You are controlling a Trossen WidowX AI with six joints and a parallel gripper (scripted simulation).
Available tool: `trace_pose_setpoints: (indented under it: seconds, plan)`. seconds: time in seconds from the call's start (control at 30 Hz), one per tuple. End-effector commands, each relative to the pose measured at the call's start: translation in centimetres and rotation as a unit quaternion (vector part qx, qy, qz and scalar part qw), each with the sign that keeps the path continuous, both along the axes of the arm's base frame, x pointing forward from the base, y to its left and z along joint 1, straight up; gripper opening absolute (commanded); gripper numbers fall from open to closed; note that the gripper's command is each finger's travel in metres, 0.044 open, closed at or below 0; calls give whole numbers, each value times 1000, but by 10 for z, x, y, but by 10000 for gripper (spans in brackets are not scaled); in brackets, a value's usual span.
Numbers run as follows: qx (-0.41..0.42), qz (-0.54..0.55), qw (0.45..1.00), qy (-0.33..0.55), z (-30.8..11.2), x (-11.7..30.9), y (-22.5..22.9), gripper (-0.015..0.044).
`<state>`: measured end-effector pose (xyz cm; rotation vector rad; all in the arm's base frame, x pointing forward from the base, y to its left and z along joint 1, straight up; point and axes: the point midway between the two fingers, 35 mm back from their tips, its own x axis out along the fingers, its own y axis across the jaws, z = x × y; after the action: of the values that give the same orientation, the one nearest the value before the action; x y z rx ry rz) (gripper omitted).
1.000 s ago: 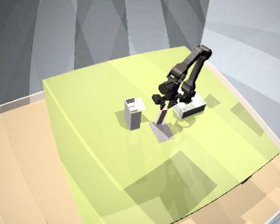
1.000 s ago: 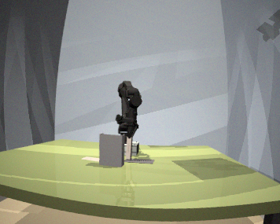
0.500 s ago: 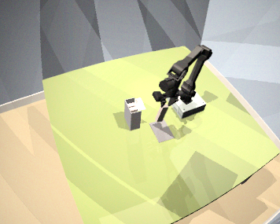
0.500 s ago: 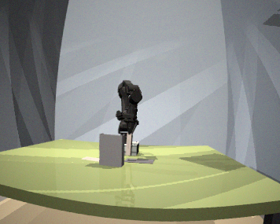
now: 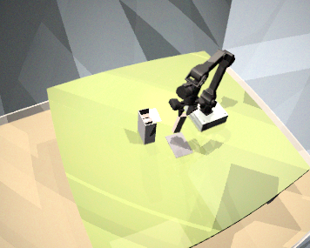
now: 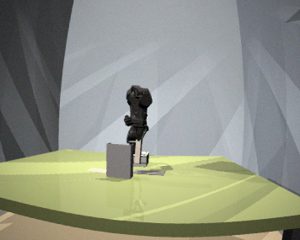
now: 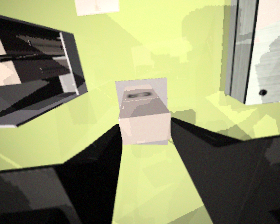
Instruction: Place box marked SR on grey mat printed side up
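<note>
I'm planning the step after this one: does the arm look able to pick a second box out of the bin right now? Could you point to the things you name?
Probably not: its jaws (image 5: 184,110) are shut on a box (image 5: 179,124) (image 6: 137,152) (image 7: 145,127), though the bin (image 5: 146,131) (image 6: 119,161) (image 7: 79,65) looks open-topped.

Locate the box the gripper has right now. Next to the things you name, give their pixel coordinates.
In the wrist view, the box (image 5: 178,124) (image 6: 137,152) (image 7: 145,127) is centred between the gripper's fingers, overlapping the grey mat (image 5: 179,145) (image 6: 152,173) (image 7: 161,86).

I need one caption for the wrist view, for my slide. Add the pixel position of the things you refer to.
The tool (image 7: 144,125) holds a pale box (image 7: 145,129) above the grey mat (image 7: 162,90), the bin (image 7: 80,70) to one side.
</note>
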<state>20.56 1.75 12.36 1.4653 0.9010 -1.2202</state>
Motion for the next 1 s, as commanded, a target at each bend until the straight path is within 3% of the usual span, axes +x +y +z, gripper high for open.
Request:
trace_pose_setpoints:
  seconds: [0.0, 0.97]
  plan:
    - [0, 2, 1000, -3, 1, 5, -1, 153]
    - [1, 1, 1000, -3, 7, 46, -21, 153]
